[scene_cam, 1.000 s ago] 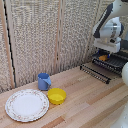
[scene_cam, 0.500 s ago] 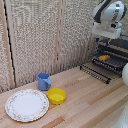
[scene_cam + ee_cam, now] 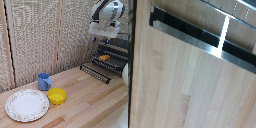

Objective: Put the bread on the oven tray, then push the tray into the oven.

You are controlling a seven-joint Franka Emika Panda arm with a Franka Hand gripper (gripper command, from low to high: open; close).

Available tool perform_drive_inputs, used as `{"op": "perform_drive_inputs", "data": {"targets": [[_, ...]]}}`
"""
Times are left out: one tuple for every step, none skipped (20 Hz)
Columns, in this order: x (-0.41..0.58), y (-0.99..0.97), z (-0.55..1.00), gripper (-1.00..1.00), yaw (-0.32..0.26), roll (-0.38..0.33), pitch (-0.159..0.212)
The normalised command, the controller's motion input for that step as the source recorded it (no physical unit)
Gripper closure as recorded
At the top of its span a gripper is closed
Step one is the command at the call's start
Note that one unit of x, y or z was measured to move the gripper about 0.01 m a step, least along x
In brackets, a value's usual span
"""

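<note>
Pale wooden table (image 3: 85, 97): light planks, visible grain and board seams, smooth with a low satin sheen; the wrist view shows the same streaked grain. Small dark toaster oven (image 3: 120, 44): dark metal, its flat barred oven pan (image 3: 111, 62) of thin dark wire. Oblong orange-brown bread (image 3: 103, 58): matt crust. Round cream plate with patterned rim (image 3: 27, 105): glazed, ceramic look. Yellow bowl (image 3: 56, 95) and blue cup (image 3: 44, 81): smooth, plastic look, faintly glossy. White boxy end effector (image 3: 104, 30): smooth hard casing, mild shine. Beige backdrop panels (image 3: 40, 40): coarse woven texture, matt.
</note>
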Motion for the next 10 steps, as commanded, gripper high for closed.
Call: {"op": "perform_drive_inputs", "data": {"targets": [[-0.189,-0.01,0.0,-1.0,0.246,-0.296,0.049],[-0.206,-0.01,0.0,-1.0,0.235,-0.317,0.051],[-0.209,-0.01,0.0,-1.0,0.231,-0.321,0.049],[-0.206,-0.01,0.0,-1.0,0.229,-0.327,0.049],[-0.203,-0.01,0.0,-1.0,0.227,-0.334,0.047],[-0.191,-0.01,-0.01,-1.0,0.215,-0.362,0.035],[-0.186,-0.01,-0.03,-1.0,0.201,-0.375,0.03],[-0.174,0.0,-0.04,-1.0,0.201,-0.375,0.032],[-0.169,0.0,-0.05,-1.0,0.205,-0.375,0.038],[-0.169,0.0,-0.02,-1.0,0.214,-0.358,0.069]]}}
